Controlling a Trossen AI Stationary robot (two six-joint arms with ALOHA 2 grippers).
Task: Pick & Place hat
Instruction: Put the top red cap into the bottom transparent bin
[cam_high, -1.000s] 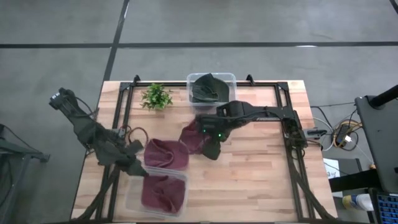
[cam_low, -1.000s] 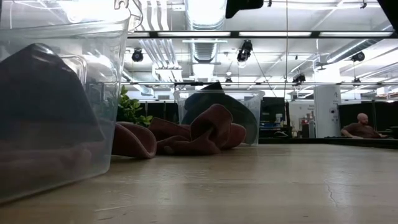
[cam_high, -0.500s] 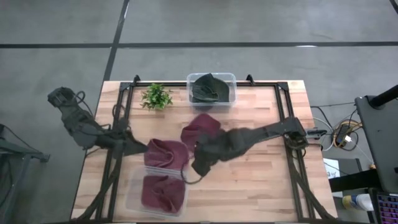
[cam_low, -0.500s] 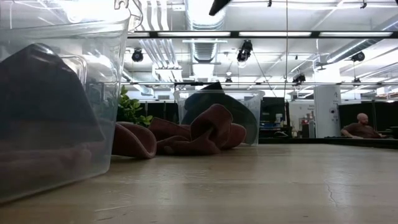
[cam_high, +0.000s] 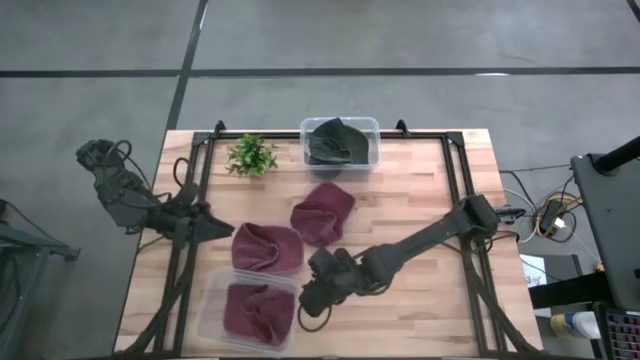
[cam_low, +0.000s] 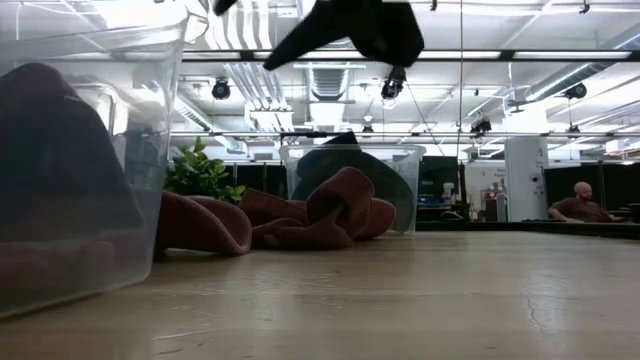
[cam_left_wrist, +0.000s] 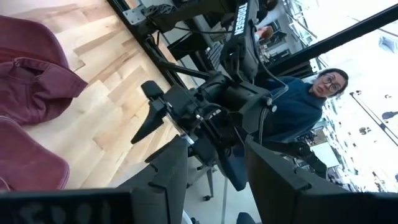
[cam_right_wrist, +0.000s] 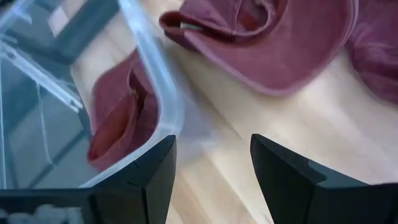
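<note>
- Reaching across the table (cam_high: 420, 200), our right gripper (cam_high: 312, 297) hangs at the corner of the near bin (cam_high: 212, 310), with its fingers spread apart and nothing between them.
- In the right wrist view we see that bin's clear rim (cam_right_wrist: 163, 99) just ahead of our fingers (cam_right_wrist: 152, 171), and a maroon hat (cam_right_wrist: 121, 115) lying inside the bin.
- Just beyond the right gripper, a second maroon hat (cam_high: 267, 247) lies on the wood, close against the bin's far side; the right wrist view shows its brim (cam_right_wrist: 273, 56) ahead of the fingers.
- Farther out from the right gripper a third maroon hat (cam_high: 323, 212) lies on the table, touching or nearly touching the second one.
- Well beyond all of these, a far bin (cam_high: 340, 125) at the table's back edge holds a dark green hat (cam_high: 336, 141), with a small plant (cam_high: 251, 155) beside it.
- From table height the right gripper (cam_low: 350, 25) shows dark overhead, clear of the maroon hats (cam_low: 330, 210) below it.
- Our left gripper (cam_high: 215, 225) waits at the table's left edge, near the second hat, with its fingers (cam_left_wrist: 168, 180) parted and empty.
- Past the left fingers we see the right arm (cam_left_wrist: 205, 106) and a person in a dark blue top (cam_left_wrist: 298, 112) beyond the table.
</note>
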